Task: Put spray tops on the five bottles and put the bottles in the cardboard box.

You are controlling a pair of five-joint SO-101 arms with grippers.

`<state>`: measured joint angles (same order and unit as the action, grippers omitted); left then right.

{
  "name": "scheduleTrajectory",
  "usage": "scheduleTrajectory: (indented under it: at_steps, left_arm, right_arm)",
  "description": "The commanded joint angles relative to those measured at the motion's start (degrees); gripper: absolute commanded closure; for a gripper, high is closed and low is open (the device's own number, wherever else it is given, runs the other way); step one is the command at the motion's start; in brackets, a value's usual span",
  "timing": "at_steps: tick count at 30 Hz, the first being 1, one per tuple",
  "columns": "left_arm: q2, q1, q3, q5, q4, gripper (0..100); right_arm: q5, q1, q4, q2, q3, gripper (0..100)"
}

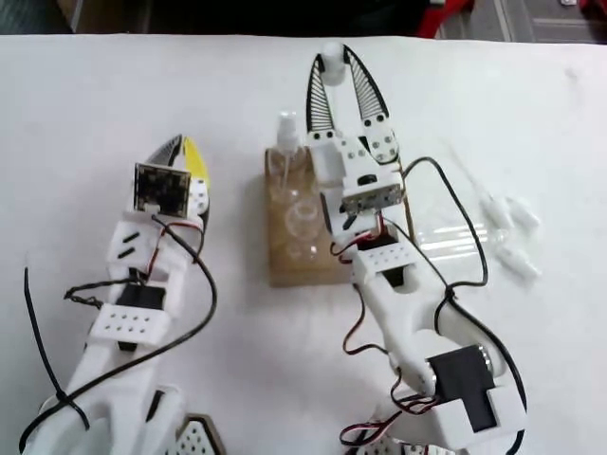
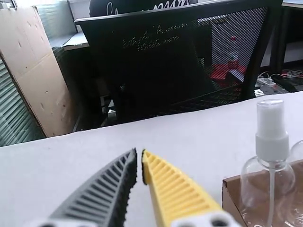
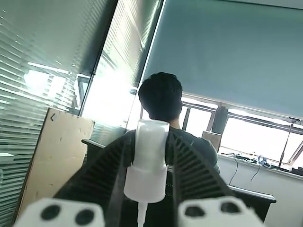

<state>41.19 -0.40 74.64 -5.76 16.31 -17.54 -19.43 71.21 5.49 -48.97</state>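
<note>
Obs., high view, left to right.

Left arm: the left gripper (image 1: 182,147) is being held low over the desk (image 1: 95,95), left of the cardboard box (image 1: 285,270). Its black and yellow fingers are being kept pressed together, with nothing between them. This is being confirmed in the left wrist view, where the left gripper (image 2: 139,153) is pointing past the box corner (image 2: 234,189).

Centre: the cardboard box is lying flat on the desk between the two arms. One capped bottle (image 1: 285,152) is standing upright at its far left corner, also seen in the left wrist view (image 2: 271,142). Further clear bottles are being glimpsed inside the box; their count cannot be told.

Right arm: the right gripper (image 1: 334,49) is being held above the far edge of the box, clamped on a spray top (image 1: 332,61). In the right wrist view the spray top (image 3: 149,165) is being pinched at its head, nozzle end outward and dip tube running back toward the wrist.

Far right: a clear bottle (image 1: 455,232) is lying on its side on the desk, long axis roughly left to right; which end carries the neck cannot be told. Loose spray tops (image 1: 519,212) are lying just beyond it.

Judgement: the uncapped bottle is lying right of the right gripper, so the right arm is judged the nearer.
</note>
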Motion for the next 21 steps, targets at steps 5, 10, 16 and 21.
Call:
scheduleTrajectory:
  at_steps: [5,10,16,21]
  left_arm:
    - [0.1,-0.3,-0.8,-0.5,1.5,98]
    - [0.1,-0.3,-0.8,-0.5,1.5,98]
    - [0.1,-0.3,-0.8,-0.5,1.5,98]
    - [0.1,-0.3,-0.9,-0.5,1.5,98]
  right_arm:
    - [3.6,0.8,0.2,-1.1,4.3,98.3]
    - [3.9,1.8,0.7,-4.3,4.4,98.3]
    - [3.9,2.2,0.7,-5.3,3.9,98.3]
    - [3.9,1.3,0.7,-5.3,1.0,98.3]
